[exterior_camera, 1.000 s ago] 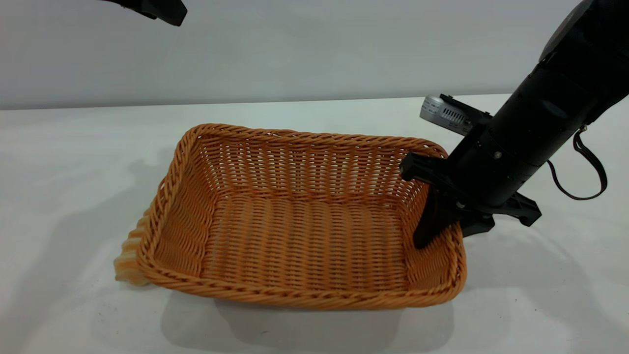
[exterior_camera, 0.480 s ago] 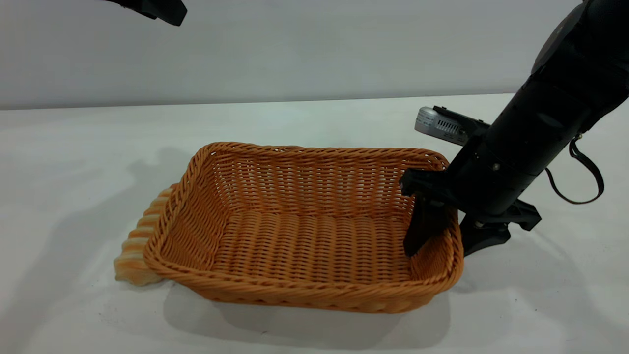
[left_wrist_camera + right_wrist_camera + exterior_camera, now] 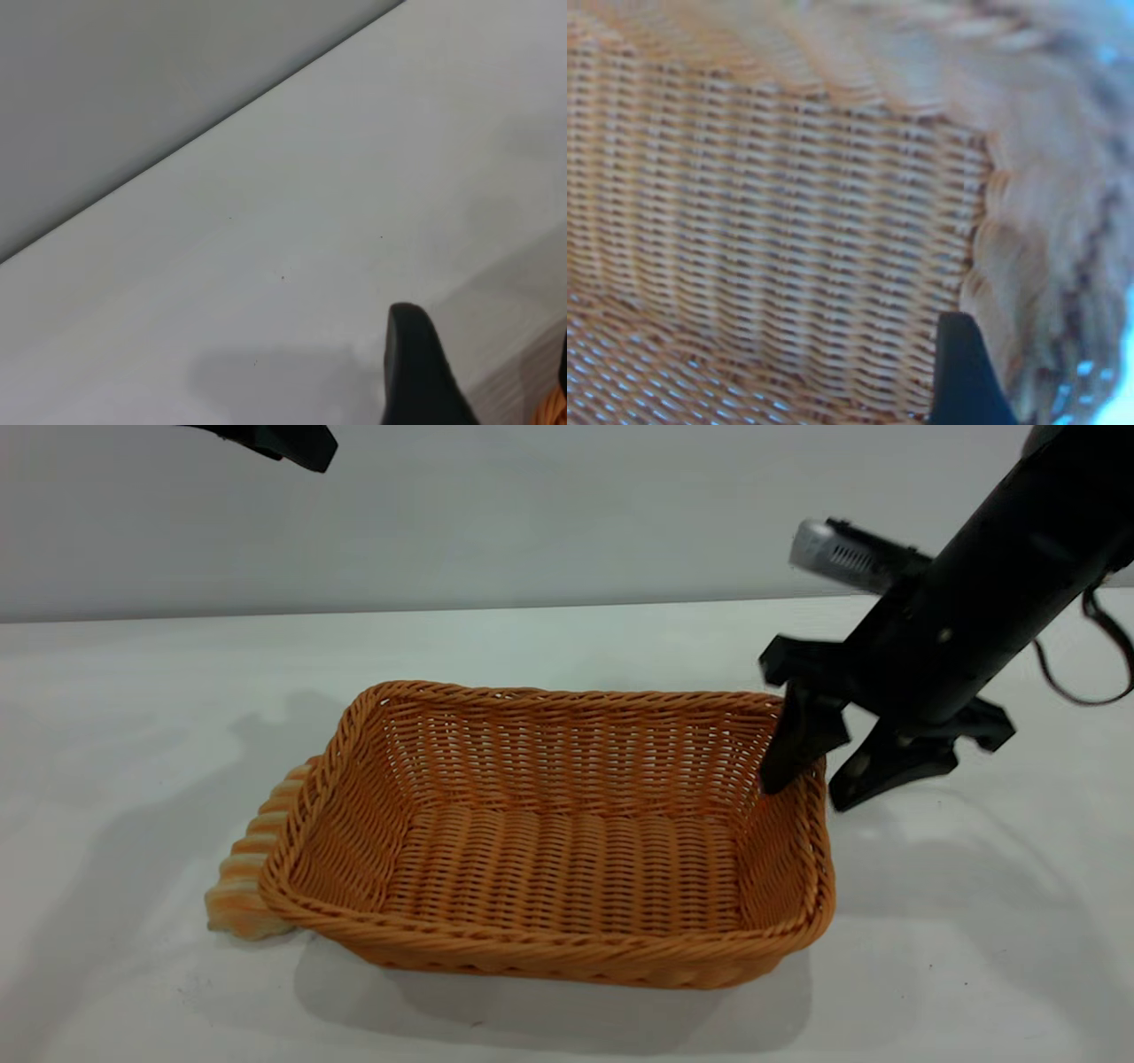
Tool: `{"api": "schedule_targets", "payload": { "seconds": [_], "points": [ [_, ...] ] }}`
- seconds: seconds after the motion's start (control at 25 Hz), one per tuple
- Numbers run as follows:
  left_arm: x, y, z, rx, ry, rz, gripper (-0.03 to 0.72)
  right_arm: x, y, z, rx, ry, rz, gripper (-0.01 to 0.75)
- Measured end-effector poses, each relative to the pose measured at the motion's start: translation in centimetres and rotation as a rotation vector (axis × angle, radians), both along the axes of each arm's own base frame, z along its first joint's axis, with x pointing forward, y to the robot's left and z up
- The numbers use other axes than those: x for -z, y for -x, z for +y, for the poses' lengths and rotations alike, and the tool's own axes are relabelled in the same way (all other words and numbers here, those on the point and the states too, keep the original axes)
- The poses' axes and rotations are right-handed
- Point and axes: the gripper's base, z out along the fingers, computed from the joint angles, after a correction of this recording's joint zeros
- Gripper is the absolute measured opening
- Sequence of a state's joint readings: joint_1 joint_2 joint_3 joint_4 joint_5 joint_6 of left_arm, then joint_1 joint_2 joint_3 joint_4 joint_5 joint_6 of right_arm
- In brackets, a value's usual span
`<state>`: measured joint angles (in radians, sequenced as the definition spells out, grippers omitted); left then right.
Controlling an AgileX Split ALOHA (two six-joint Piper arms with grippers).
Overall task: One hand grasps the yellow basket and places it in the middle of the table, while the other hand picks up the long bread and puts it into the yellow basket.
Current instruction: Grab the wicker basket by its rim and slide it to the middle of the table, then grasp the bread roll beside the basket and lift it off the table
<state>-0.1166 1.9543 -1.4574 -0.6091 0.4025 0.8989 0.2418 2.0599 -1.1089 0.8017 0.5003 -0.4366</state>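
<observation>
The yellow basket (image 3: 567,948) lies flat on the table (image 3: 142,717), near its middle. The long bread (image 3: 244,877) lies against the outside of the basket's left wall, half hidden behind it. My right gripper (image 3: 808,790) hangs open over the basket's right rim, one finger inside the wall and the other outside, holding nothing. In the right wrist view the woven wall (image 3: 788,221) fills the picture behind one dark finger (image 3: 961,372). My left gripper (image 3: 485,335) is high at the far left, open and empty.
A plain grey wall (image 3: 532,505) stands behind the table's far edge. Bare white tabletop lies in front of the basket and to the right of it. The right arm slopes up to the top right with a loose black cable loop (image 3: 1107,655).
The basket's lifted right side came down flat on the table. The right gripper then opened, let go of the rim, and rose up and to the right. Left arm unmoved.
</observation>
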Motion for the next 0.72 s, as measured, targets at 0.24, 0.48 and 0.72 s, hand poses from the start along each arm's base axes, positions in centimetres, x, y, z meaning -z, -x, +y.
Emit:
{"api": "schedule_targets", "payload": {
  "seconds": [0.24,0.48,0.72],
  "points": [
    [0.0,0.0,0.0,0.001,0.000,0.001,0.438,-3.0,-0.6,-1.8,0.035,-0.001,-0.079,0.513],
    [0.0,0.0,0.0,0.001,0.000,0.001,0.438,-7.6,-0.3,-4.1,0.003,0.074,-0.204,0.472],
    [0.0,0.0,0.0,-0.009,0.008,0.006,0.438,-14.5,2.2,-5.9,-0.059,0.243,-0.346,0.436]
  ]
}}
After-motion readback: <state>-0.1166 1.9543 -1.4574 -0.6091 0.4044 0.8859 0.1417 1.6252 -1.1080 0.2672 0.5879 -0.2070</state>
